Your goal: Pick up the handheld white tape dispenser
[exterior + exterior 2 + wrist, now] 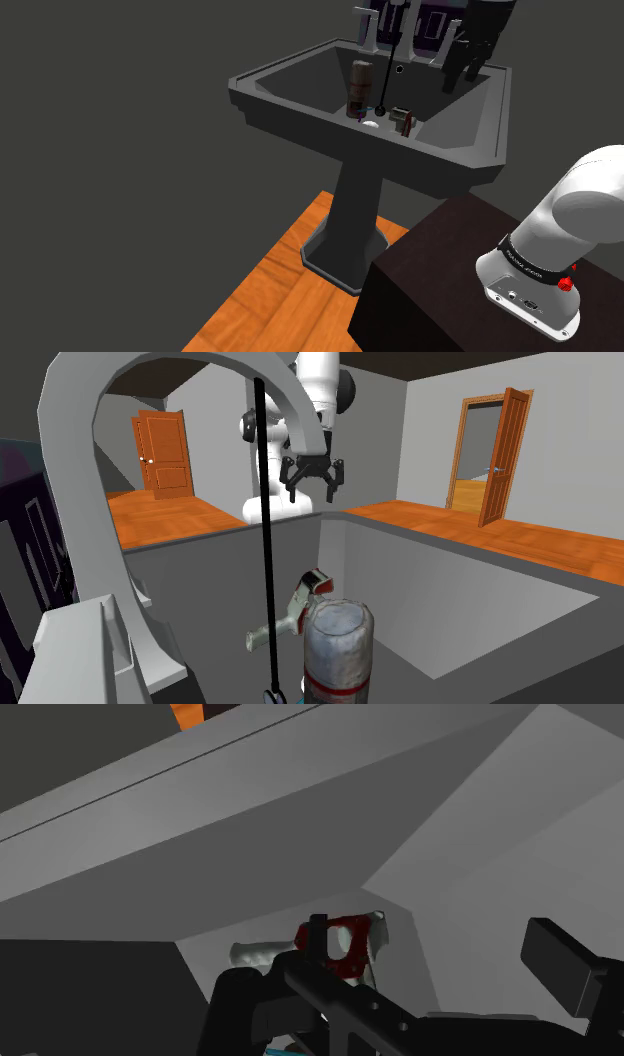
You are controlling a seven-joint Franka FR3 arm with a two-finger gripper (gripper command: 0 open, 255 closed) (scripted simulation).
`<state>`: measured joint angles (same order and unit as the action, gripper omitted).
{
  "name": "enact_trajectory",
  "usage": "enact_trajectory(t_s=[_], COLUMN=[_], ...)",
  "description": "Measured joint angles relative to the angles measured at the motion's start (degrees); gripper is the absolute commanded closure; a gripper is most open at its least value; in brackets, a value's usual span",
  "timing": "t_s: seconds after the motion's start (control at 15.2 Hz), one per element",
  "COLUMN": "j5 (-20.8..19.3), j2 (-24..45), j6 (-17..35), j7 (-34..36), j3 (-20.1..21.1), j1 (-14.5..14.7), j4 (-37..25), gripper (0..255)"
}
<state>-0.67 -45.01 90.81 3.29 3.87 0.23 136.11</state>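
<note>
The grey pedestal sink (470, 150) takes centre stage, and above its rim the black gripper (313, 490) hovers with fingers spread wide, clasping nothing. Down in the basin, just beside a worn cylindrical can (338, 652), lies the tape dispenser (300, 607). Its long axis is slanted: the red-and-white head is raised toward the second exterior view's right and the grey handle trails to the lower left.

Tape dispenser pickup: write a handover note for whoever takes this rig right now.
Gripper: open, empty, hovering above the sink, well clear of the items in the basin.
Tape dispenser: it looks red and grey, and it lies in the basin next to a can. Nothing is touching it.
Done: nothing grasped yet.
Left: lower into the basin, shut on the tape dispenser and lift it out.
</note>
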Motion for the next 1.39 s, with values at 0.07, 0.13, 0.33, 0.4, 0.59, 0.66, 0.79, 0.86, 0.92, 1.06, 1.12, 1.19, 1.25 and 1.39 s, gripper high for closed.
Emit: enact_trajectory(t_s=[0.07, 0.13, 0.33, 0.4, 0.59, 0.66, 0.79, 0.86, 0.92, 1.06, 1.12, 1.19, 1.25, 1.39], j5=[0.0, -0.4, -2.16, -2.83, -4.39, -5.01, -5.64, -5.94, -6.11, -6.33, -6.35, -6.37, -6.46, -6.5], j2=[0.0, 0.71, 5.75, 7.81, 13.47, 15.74, 20.74, 22.26, 23.5, 24.62, 24.71, 25.19, 25.54, 25.74], j6=[0.0, 0.65, 3.97, 5.42, 9.44, 10.75, 13.2, 13.98, 14.95, 16.56, 17.37, 18.14, 19.11, 20.42], j7=[0.0, -1.13, -6.94, -9.21, -15.64, -18.05, -21.99, -23.84, -24.79, -25.67, -25.62, -25.61, -25.72, -25.51], j3=[0.0, -0.49, -2.53, -3.34, -5.17, -5.97, -6.7, -7.04, -7.23, -7.53, -7.5, -7.52, -7.65, -7.62], j1=[0.0, 0.13, 0.96, 1.24, 2.26, 2.45, 3.26, 3.52, 3.66, 3.65, 3.7, 3.72, 3.65, 3.68], j4=[0.0, 0.14, -0.53, -0.76, -1.25, -1.92, -3.77, -4.18, -4.3, -3.72, -2.96, -2.66, -2.05, -0.92], gripper=[0, 0, 0, 0, 0, 0, 0, 0, 0, 0, 0, 0, 0, 0])
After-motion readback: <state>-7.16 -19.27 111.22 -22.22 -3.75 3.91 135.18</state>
